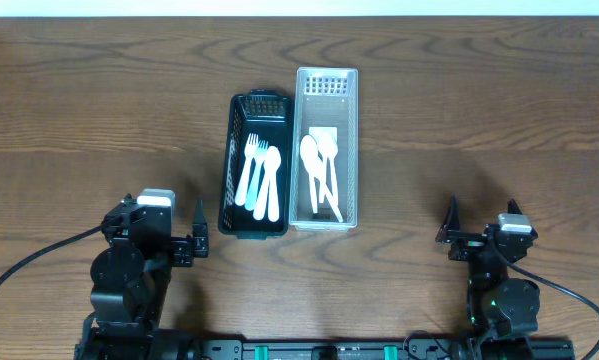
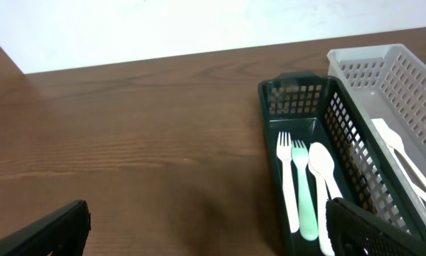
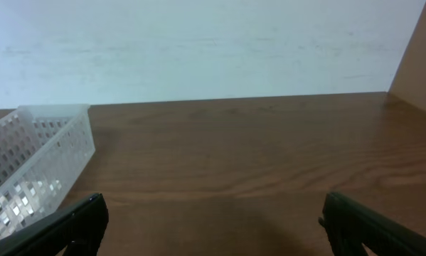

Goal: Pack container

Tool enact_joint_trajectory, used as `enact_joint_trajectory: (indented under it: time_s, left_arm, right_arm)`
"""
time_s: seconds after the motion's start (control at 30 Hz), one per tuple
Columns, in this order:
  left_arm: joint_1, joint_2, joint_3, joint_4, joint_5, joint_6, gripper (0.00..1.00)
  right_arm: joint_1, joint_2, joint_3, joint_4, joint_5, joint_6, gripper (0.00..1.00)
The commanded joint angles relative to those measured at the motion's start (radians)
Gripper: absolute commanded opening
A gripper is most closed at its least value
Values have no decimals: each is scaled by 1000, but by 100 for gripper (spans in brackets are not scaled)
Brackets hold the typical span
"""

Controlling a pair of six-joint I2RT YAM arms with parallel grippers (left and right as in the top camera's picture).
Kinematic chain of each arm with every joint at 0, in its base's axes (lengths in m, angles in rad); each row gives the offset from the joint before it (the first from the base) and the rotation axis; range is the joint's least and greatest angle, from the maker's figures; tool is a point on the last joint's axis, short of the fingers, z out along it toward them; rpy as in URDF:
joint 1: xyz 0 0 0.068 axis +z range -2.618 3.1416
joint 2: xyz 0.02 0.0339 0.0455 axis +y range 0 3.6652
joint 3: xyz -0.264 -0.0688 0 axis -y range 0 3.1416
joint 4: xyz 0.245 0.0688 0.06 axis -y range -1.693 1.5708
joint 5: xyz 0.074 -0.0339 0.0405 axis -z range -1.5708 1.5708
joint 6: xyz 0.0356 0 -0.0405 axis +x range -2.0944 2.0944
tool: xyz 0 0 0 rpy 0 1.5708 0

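Ana: Dark wood worktop point(image 1: 79, 100), pale wall point(image 3: 198, 43) behind it. Where's the container?

Ben: There are two, touching side by side mid-worktop. Dark green basket point(image 1: 230, 170) on the left, pale grey basket point(image 1: 327, 84) on the right.

Ana: Contents?

Ben: Green one has two forks point(image 1: 254, 160) and at least one spoon point(image 1: 272, 160), all lying lengthwise. Grey one has white spoons point(image 1: 310, 150), overlapping, so I can't get an exact count. Nothing loose on the worktop that I can see.

Ana: Fingers?

Ben: Left gripper point(image 1: 200, 232) sits just beside the green basket's near-left corner, fingers point(image 2: 49, 231) spread, holding nothing. Right gripper point(image 1: 449, 222) is well apart from the grey basket, fingers point(image 3: 373, 224) also spread and empty.

Ana: So packing looks mostly done?

Ben: That's my guess. If a piece has to move, come straight down, set the fingers across the handle, pinch mid-handle and stay clear of the lattice walls. The overlapped spoons may drag a neighbour up.
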Motion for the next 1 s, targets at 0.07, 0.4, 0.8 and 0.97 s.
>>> enact_joint_trajectory:
  time_s: [0.07,0.4,0.8,0.97]
  left_arm:
    - [-6,-6,3,0,-11,20,98]
    - [-6,-6,3,0,-11,20,98]
    - [-6,-250,-30,-244,65,39,98]
    - [-6,-356,-201,-53,69,32,98]
  right_arm:
    - [1,-10,-5,-3,-11,-18,99]
    - [1,-10,-5,-3,-11,-18,99]
    - [1,-10,-5,-3,-11,-18,99]
    - [1,-10,-5,-3,-11,-18,99]
